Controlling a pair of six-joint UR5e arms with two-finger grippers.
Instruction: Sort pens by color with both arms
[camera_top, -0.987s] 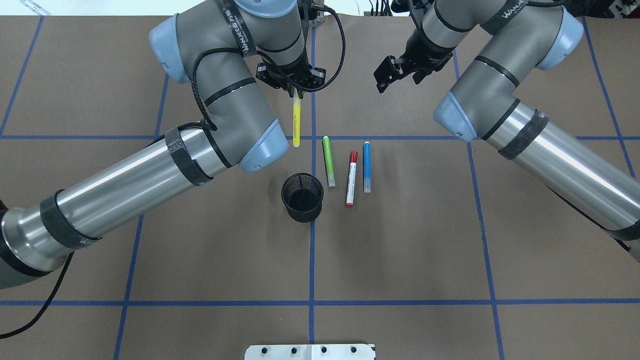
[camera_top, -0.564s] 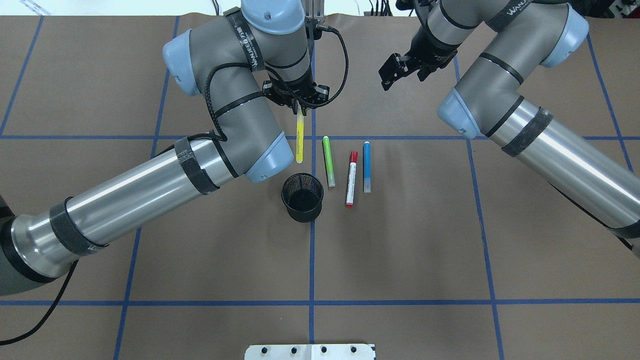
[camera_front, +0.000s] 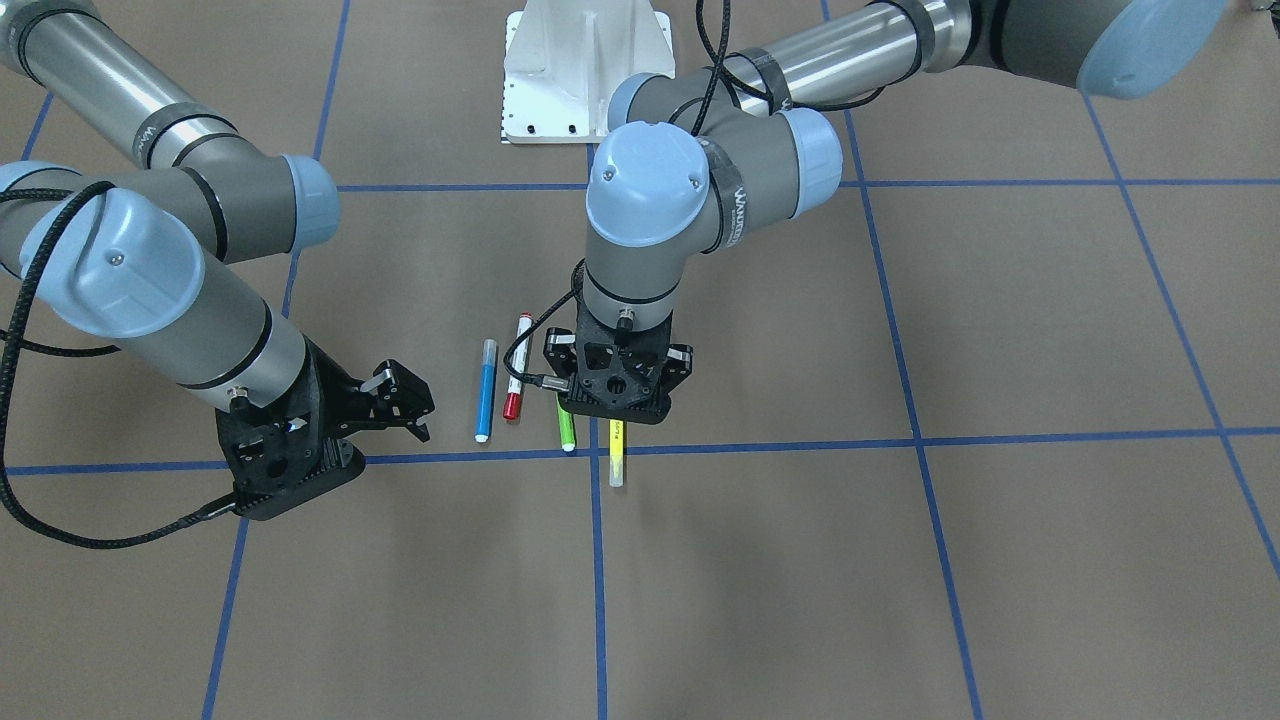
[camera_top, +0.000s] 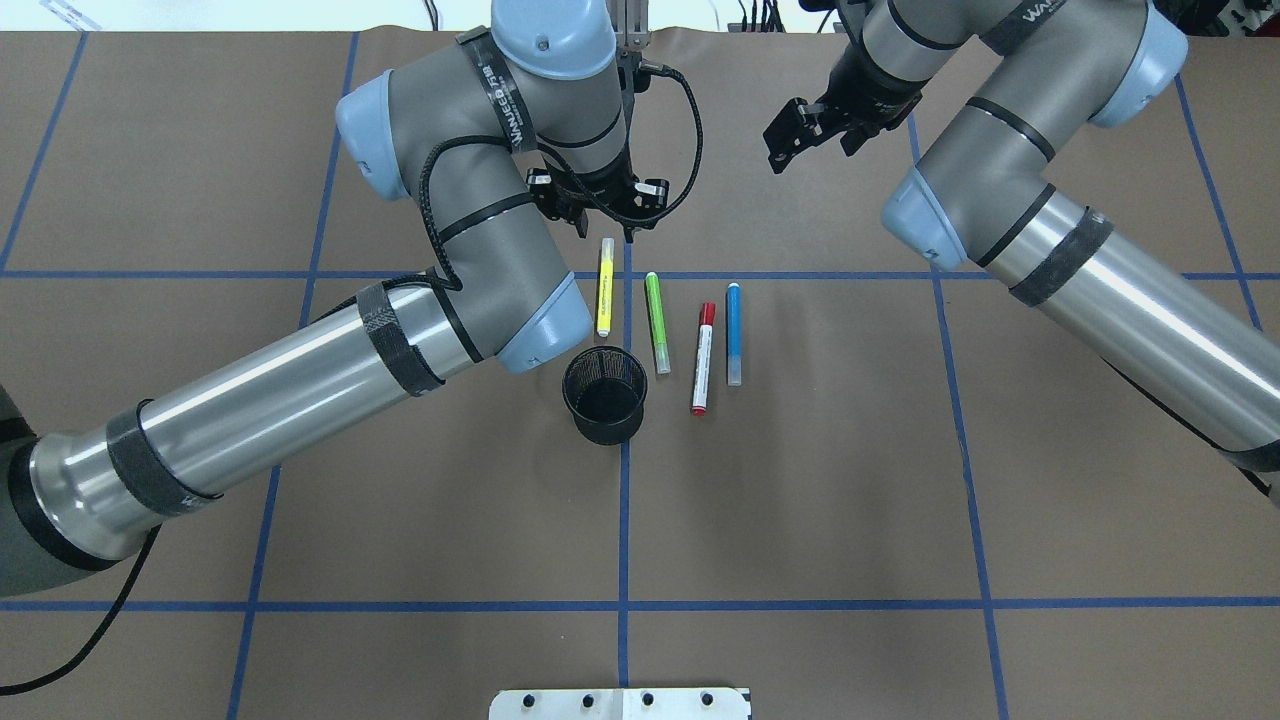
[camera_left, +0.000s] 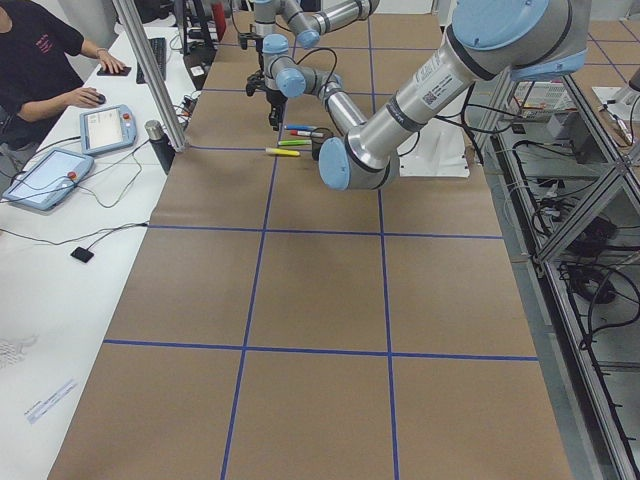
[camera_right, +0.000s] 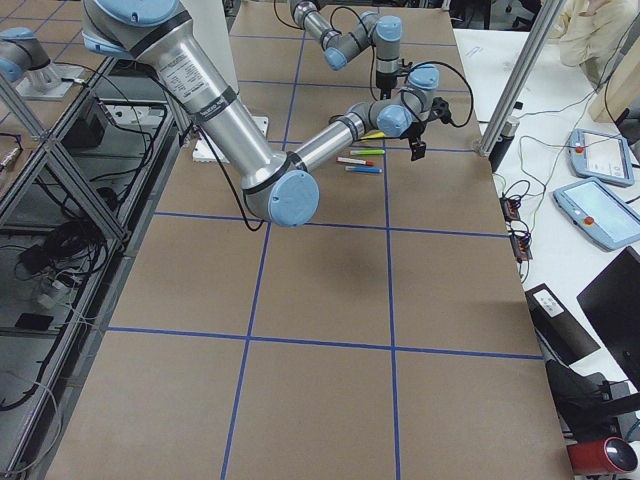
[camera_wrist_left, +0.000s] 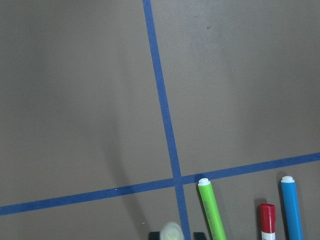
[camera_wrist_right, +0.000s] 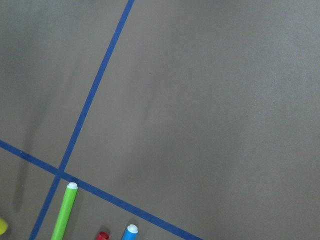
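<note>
Looking down over the robot's shoulders, we see four slim cylindrical pens in a row on the counter (camera_top: 800, 480), a matte brown sheet crossed by blue tape lines (camera_top: 623, 520). From left to right they are a yellow pen (camera_top: 604, 288), a green pen (camera_top: 656, 322), a white-barrelled red marker (camera_top: 703, 365) and a blue pen (camera_top: 734, 330). A round black mesh cup (camera_top: 600, 432) stands just near of the yellow pen's end.

The left arm (camera_top: 300, 380), smooth silver tube with grey joints and pale blue caps, hangs its left end effector (camera_top: 605, 230) over the yellow pen's far tip. Its jaws are parted to either side and grip nothing. The right arm (camera_top: 1130, 310) holds its right end effector (camera_top: 783, 140) far right of the row, spread and empty.

A second ago the left jaws pinched the yellow pen farther from the cup; now it lies released beside the green pen.
</note>
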